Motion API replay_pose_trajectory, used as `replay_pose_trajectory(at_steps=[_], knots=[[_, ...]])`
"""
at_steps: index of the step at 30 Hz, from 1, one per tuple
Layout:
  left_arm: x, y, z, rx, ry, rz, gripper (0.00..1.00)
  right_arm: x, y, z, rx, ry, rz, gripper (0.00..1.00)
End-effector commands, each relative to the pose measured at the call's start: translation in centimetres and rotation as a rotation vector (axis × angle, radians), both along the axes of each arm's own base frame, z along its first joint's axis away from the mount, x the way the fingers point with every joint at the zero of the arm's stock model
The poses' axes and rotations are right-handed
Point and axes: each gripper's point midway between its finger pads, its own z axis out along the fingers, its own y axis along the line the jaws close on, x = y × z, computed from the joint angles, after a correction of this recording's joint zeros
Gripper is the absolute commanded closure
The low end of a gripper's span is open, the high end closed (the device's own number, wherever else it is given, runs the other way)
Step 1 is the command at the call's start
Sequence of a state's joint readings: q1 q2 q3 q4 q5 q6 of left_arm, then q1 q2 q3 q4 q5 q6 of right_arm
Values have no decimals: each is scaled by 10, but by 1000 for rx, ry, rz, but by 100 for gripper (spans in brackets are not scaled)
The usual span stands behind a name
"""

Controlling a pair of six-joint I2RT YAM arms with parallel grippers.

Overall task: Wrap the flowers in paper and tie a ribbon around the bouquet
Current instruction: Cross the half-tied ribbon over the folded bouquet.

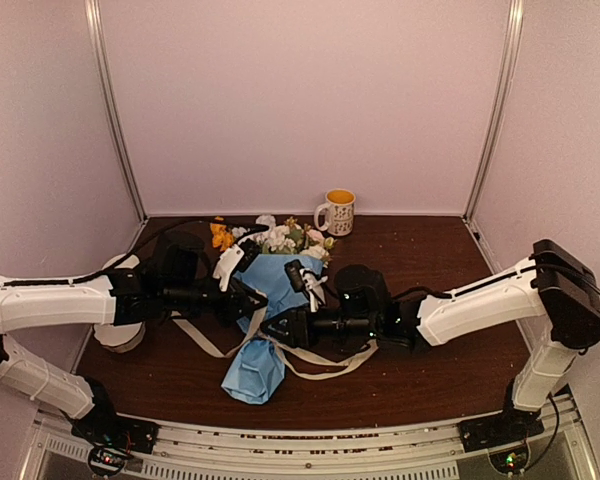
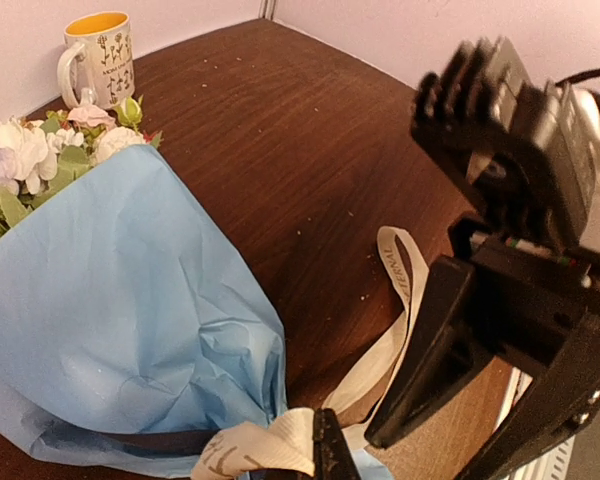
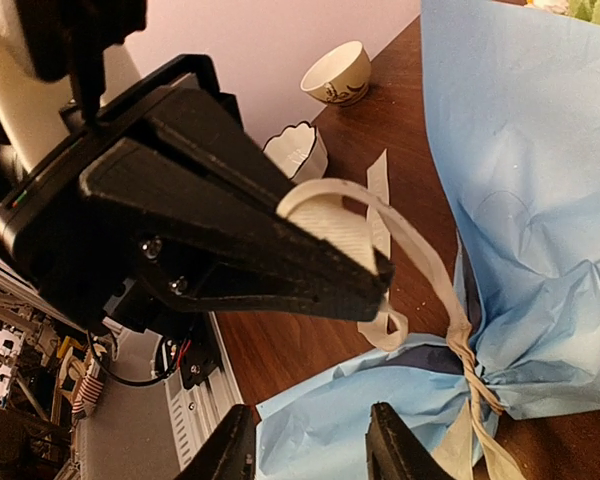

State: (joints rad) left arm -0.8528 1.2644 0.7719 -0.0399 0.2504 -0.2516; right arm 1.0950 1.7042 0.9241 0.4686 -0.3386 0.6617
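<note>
Tying the ribbon (image 3: 335,228): the bouquet (image 1: 275,280) lies mid-surface (image 1: 410,240), heads toward the back wall, with the ribbon already twisted round the pinched neck of the paper (image 3: 520,150). The left gripper (image 3: 378,282) has its jaws clenched on a ribbon loop lifted off the surface beside the neck, probably to hold tension so the twist can't slacken. The right gripper (image 3: 310,445) has its jaws released with nothing between them, low by the neck under that loop, likely placed to grab a strand for the knot.

Dark wooden table (image 1: 430,369) carries 1 blue paper bouquet (image 1: 272,280), beige ribbon (image 1: 202,341) trailing beside it, 1 mug (image 1: 338,212) at rear.
</note>
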Motion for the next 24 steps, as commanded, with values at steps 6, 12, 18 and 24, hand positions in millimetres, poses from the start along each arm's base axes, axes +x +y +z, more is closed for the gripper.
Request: replay_pose_trajectory(at_steps=[6, 12, 18, 24], knots=[[1, -14, 14, -131, 37, -53, 100, 17, 29, 3, 71, -23, -36, 64], [2, -4, 12, -131, 44, -27, 100, 26, 22, -7, 48, -19, -89, 64], [3, -2, 10, -134, 52, -22, 100, 35, 17, -12, 43, -17, -116, 58], [5, -4, 17, -154, 50, -16, 100, 38, 25, -11, 66, -15, -110, 64]])
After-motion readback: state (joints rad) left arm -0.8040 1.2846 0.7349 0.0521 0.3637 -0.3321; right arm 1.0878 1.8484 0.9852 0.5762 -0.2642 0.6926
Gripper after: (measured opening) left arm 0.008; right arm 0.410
